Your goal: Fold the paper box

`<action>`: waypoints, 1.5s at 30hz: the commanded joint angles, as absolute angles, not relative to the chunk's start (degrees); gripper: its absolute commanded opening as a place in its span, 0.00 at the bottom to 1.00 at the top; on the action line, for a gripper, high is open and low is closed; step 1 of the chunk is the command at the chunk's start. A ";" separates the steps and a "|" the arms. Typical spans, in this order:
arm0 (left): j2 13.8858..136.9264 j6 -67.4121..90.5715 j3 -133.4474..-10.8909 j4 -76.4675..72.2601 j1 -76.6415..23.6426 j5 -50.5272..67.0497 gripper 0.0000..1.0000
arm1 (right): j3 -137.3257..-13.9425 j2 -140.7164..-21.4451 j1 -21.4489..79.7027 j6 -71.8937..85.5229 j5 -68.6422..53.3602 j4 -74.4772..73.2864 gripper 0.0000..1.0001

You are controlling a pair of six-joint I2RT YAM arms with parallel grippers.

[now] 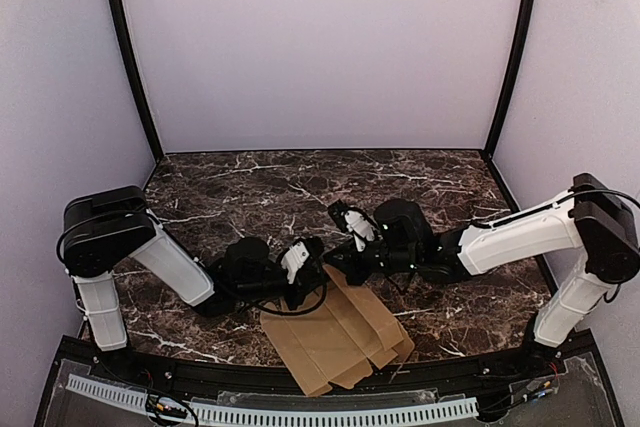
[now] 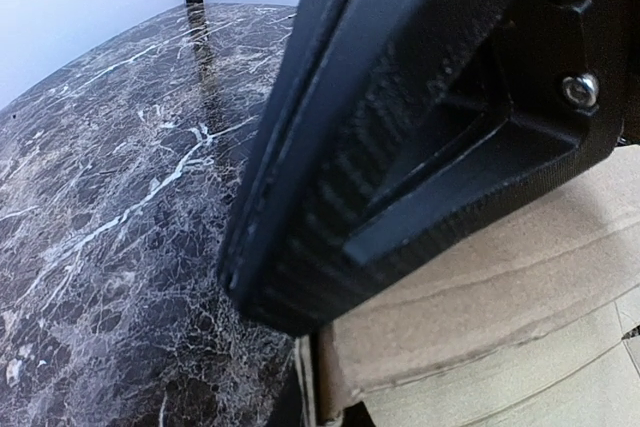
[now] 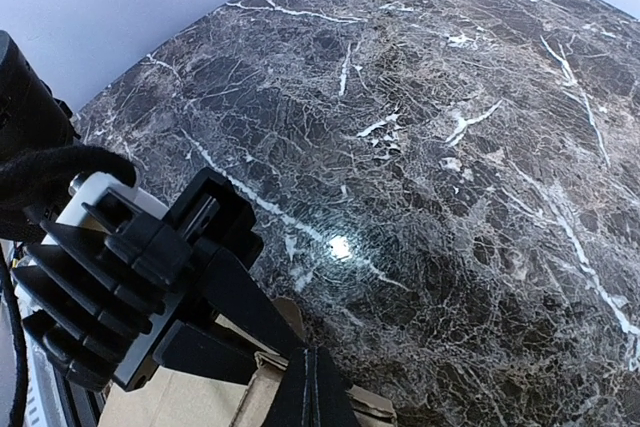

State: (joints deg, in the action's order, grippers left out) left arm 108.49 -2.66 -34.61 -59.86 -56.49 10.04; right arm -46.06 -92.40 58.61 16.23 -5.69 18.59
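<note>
left gripper [image 1: 315,255]: fingers pinched on the far corner of the thin, plain brown cardboard paper box [image 1: 340,342]
right gripper [image 1: 335,247]: fingers pressed together, just beside that corner
paper box: one — creased, tabbed, its far edge held up off the dark marble table [image 1: 250,187]
arms: two — both low, reaching inward to the box

The left arm [image 1: 180,267] and right arm [image 1: 510,237] crowd the far edge of the paper box [image 1: 335,342]; the table [image 1: 300,182] beyond lies open.

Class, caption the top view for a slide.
The left arm and right arm meet over a tilted box on a marble table.
</note>
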 commanded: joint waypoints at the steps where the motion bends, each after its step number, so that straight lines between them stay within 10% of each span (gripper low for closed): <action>1: 109.06 -1.35 -34.34 -61.48 -56.69 10.01 0.07 | -44.40 -93.90 60.05 17.70 -2.86 20.16 0.00; 45: 118.73 4.97 -37.82 -74.43 -57.70 8.31 0.17 | -41.74 -95.40 62.67 23.38 -0.40 23.29 0.00</action>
State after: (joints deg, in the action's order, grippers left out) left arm 117.93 4.54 -36.71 -71.57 -57.49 7.55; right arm -43.44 -95.02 61.87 22.13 0.47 25.93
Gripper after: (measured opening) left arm 0.193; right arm 0.004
